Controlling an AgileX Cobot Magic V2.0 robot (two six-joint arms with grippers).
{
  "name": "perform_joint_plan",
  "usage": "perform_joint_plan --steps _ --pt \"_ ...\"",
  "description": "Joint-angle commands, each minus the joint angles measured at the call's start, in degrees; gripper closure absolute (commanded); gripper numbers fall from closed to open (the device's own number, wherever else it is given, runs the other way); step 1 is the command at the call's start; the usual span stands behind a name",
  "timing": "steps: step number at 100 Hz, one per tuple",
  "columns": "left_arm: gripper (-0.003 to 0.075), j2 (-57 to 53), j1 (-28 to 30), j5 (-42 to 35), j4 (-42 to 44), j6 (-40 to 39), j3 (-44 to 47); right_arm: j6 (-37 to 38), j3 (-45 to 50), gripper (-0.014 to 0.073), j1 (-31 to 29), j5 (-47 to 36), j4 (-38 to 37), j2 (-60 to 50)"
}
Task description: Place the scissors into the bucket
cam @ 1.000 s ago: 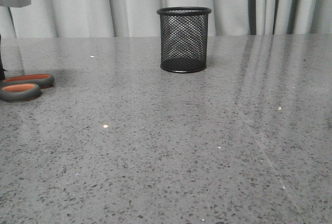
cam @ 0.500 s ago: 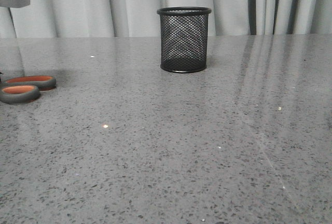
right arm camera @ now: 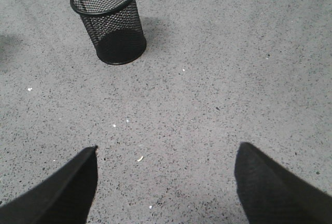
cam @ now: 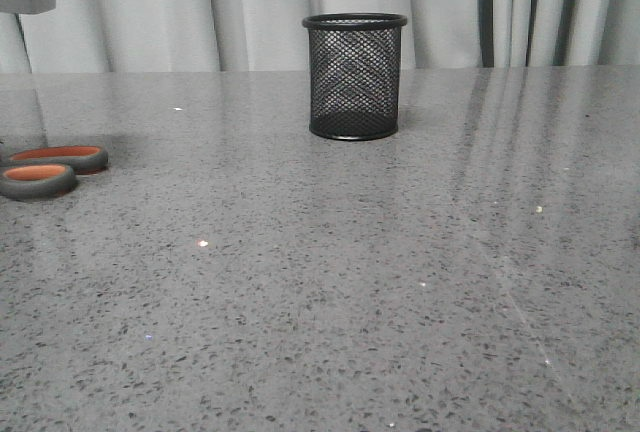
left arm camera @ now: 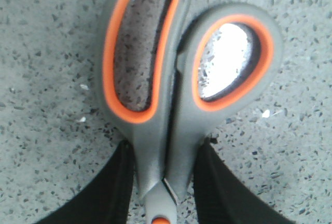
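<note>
The scissors [cam: 48, 168] lie flat on the grey speckled worktop [cam: 330, 282] at its left edge, only their two orange-lined handle loops showing in the front view. The bucket [cam: 355, 76] stands upright toward the far edge of the worktop, near its middle and well apart from the scissors, and nothing is in it.

In the left wrist view the left end effector [left arm camera: 164, 182] straddles the scissors' neck just behind the loops, one black finger [left arm camera: 111, 190] on each side. The fingers sit right against the grey plastic, yet I cannot tell whether they are already squeezing or merely resting beside it. The scissors appear to be lying on the stone rather than lifted. The right end effector [right arm camera: 166, 182] hangs above bare worktop with its fingers spread wide, holding nothing, the bucket in sight farther off.

The step in hand looks like securing the grasp, so most of the task remains. To do it well, the fingers should grip squarely across the neck, where both handles meet, so the blades stay shut and cannot pivot. A straight lift before any sideways travel would keep the blade tips from dragging on the stone. Since the scissors are probably longer than the bucket is tall, they should go in blades first and near vertical, centred over the rim, or the light mesh bucket may tip.
</note>
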Motion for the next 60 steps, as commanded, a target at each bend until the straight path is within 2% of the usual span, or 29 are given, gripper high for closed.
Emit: perform_joint_plan --steps 1,40,60 --pt "0.0739 -2.97 -0.12 4.25 0.84 -0.49 -0.25 -0.81 -1.90 0.0096 0.11 -3.77 0.31 0.40" --pt "0.0739 -9.62 -0.12 4.25 0.21 -1.04 -3.64 -0.81 -1.90 0.0096 0.11 -4.94 0.54 0.40" --pt "0.0739 -13.15 -0.32 4.25 -2.58 -1.59 -7.32 -0.81 -1.90 0.0096 0.11 -7.26 6.00 0.40"
